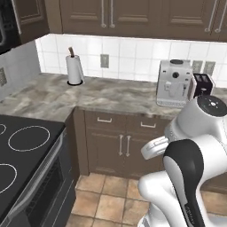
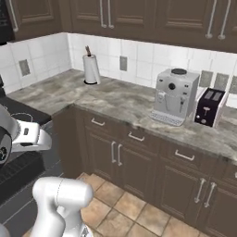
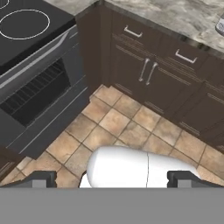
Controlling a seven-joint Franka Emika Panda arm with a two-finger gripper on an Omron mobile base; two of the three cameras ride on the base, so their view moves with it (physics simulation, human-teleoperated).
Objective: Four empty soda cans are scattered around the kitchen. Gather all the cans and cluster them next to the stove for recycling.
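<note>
The soda cans are out of view. The stove (image 1: 26, 150) is a black glass-top range with white ring burners at the lower left of the left base view; its grey oven door faces the tiled floor. It lies at the left edge in the right base view (image 2: 21, 113) and at the upper left in the hand view (image 3: 30, 39). My gripper (image 3: 113, 179) hangs over the floor in front of the corner cabinets, to the right of the stove. Its two dark fingertips (image 3: 41, 178) stand wide apart, open, with nothing between them.
A marble counter (image 1: 111, 95) wraps the corner beyond the stove. On it stand a white paper-towel roll (image 1: 74, 69) (image 2: 91, 69), a grey coffee machine (image 1: 174, 83) (image 2: 175, 96) and a black toaster (image 1: 201, 85) (image 2: 209, 107). Brown cabinet doors (image 3: 144, 74) face the tiled floor (image 3: 118, 122).
</note>
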